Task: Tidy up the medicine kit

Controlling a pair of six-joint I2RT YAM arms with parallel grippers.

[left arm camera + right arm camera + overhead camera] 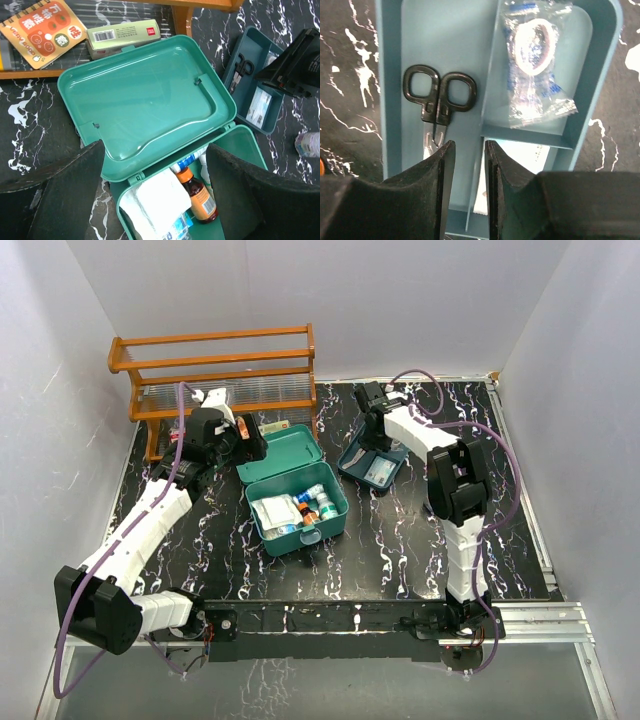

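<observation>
While left hand (155, 155) gapes empty over the medicine kit (145, 100), right hand (469, 147) hangs barely parted over scissors (440, 95).

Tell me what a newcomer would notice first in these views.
The open teal medicine kit sits in the middle of the table, lid laid back, its base packed with a white pack and small bottles. Just right of it, the right pincer hangs, jaws narrowly apart, over a blue tray holding black-handled scissors. A wooden rack stands at the back left.
</observation>
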